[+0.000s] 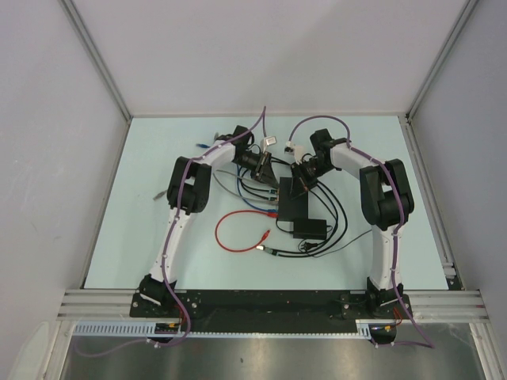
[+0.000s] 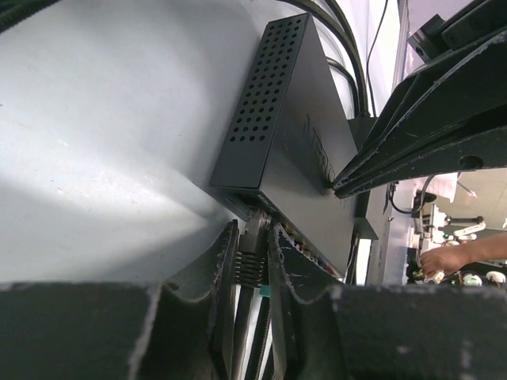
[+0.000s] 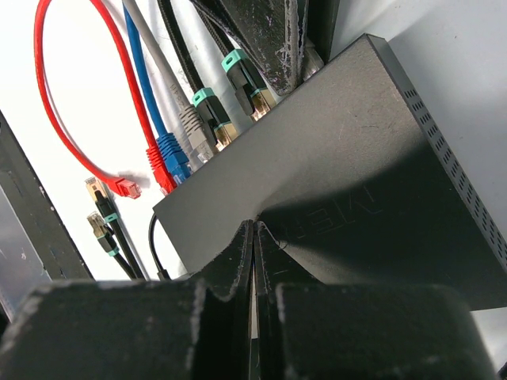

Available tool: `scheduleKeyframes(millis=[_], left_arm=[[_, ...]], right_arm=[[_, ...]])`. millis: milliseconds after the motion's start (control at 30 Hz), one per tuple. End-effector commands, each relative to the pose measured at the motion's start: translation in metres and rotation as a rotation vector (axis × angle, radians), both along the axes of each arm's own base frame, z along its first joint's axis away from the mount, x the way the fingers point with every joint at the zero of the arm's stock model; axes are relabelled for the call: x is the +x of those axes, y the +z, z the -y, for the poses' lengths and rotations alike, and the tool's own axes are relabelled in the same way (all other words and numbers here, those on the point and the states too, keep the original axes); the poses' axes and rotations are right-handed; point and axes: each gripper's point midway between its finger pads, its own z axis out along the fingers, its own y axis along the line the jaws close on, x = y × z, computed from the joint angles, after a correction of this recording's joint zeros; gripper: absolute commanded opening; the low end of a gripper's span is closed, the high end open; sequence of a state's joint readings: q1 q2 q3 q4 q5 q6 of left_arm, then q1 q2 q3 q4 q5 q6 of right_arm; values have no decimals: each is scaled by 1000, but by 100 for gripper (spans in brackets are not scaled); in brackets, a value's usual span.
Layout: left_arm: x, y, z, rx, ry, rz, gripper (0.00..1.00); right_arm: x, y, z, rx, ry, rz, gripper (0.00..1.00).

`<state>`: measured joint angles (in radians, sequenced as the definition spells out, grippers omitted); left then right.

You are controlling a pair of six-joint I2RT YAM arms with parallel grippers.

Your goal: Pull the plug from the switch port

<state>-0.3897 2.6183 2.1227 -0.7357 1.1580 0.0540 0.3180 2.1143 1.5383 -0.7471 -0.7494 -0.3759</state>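
Closest to the left wrist camera, the left tool (image 2: pixel 253 237) had its jaws drawn in tight against both sides of a plug (image 2: pixel 251 265), gripping it. That plug sat in a port on the socket edge of the switch (image 2: pixel 301 134), a flat black box with a perforated side. The switch lay on the pale bench (image 1: pixel 142 237) between the two arms. The right tool (image 3: pixel 255 228) was fully closed with nothing between its jaws, and its tip pressed down on the switch's top face. Along the socket edge, next to the gripped plug, a row of others was seated: two black teal-booted plugs (image 3: pixel 212 111), a grey plug (image 3: pixel 190 131), a blue plug (image 3: pixel 173 154) and a red one. The red cable (image 3: pixel 47 95) looped across the bench, and its loose end (image 3: pixel 125 188) lay just beside two unplugged black leads (image 3: pixel 99 210).
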Motion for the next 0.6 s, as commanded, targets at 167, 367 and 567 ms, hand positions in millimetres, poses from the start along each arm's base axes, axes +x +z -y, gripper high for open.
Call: scheduleKeyframes(millis=[167, 367, 567], left_arm=[[8, 15, 6, -75, -13, 31, 0], [3, 16, 6, -68, -19, 22, 0], [-11, 4, 6, -41, -51, 12, 0]], right_arm=[[-32, -76, 29, -255, 70, -74, 2], [-31, -78, 30, -256, 70, -77, 3], [-31, -78, 30, -256, 67, -78, 2]])
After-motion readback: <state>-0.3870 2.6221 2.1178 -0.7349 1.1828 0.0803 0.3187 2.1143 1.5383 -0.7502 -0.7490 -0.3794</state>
